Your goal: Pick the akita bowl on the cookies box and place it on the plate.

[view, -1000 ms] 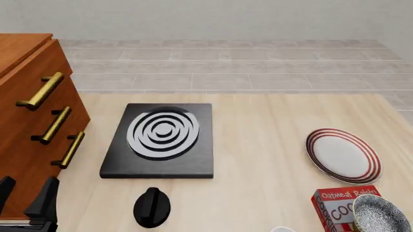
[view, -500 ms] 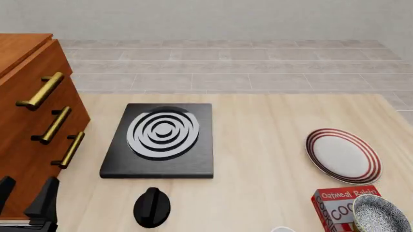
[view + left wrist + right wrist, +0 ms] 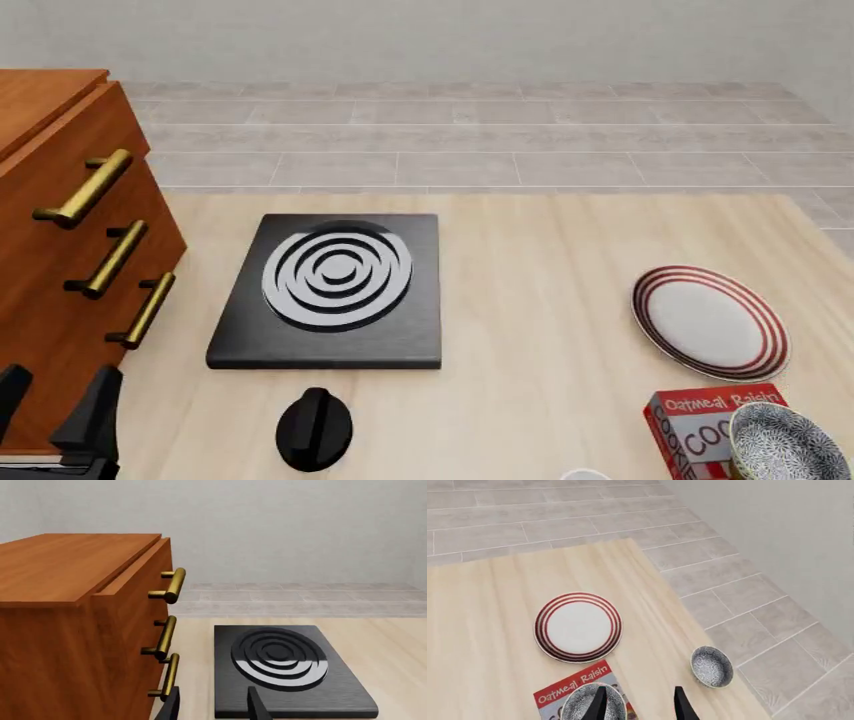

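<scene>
Front view is showing the task not yet begun; the left gripper (image 3: 54,405) is idling open beside the drawers; one plate (image 3: 710,322) is lying bare; one cookies box (image 3: 705,428) is carrying an akita bowl (image 3: 787,443). The right gripper (image 3: 639,702) is hanging open above it; a second speckled bowl (image 3: 712,666) is sitting alone.

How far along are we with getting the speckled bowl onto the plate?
Nothing is done yet. The bowl sits on the cookies box, and the plate beside the box holds nothing. In hand: the right gripper hangs above the box with jaws open, next to the bowl, gripping nothing. The left gripper is open near the stove burner. Left to do: grasp, lift, carry, and set down on the plate.
</scene>
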You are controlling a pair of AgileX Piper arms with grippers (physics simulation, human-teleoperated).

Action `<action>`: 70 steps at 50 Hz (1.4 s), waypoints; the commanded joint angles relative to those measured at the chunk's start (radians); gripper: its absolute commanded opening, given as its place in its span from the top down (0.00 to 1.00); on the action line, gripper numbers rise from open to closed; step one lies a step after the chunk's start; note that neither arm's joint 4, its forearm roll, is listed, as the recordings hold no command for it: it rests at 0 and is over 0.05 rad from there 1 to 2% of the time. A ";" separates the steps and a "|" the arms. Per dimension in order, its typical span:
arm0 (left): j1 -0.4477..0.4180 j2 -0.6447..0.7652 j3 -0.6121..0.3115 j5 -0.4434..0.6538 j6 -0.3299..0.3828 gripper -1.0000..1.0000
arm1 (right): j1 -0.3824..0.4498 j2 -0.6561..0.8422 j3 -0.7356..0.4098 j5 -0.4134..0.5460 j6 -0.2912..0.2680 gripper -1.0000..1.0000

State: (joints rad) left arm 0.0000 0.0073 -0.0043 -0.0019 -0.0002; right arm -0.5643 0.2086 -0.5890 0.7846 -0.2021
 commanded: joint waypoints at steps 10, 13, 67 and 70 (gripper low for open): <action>0.000 0.000 0.000 0.000 0.000 0.00 | -0.035 0.008 0.134 -0.066 -0.005 0.00; 0.000 0.000 0.000 0.000 0.000 0.00 | -0.032 0.005 0.152 -0.072 -0.002 0.00; 0.000 0.000 0.000 0.000 0.000 0.00 | -0.003 0.050 0.409 -0.250 0.002 0.00; 0.000 0.000 0.000 0.000 0.000 0.00 | -0.004 0.057 0.415 -0.260 0.002 0.00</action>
State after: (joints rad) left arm 0.0000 0.0073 -0.0043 -0.0019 -0.0001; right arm -0.5724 0.2514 -0.2079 0.5565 -0.2023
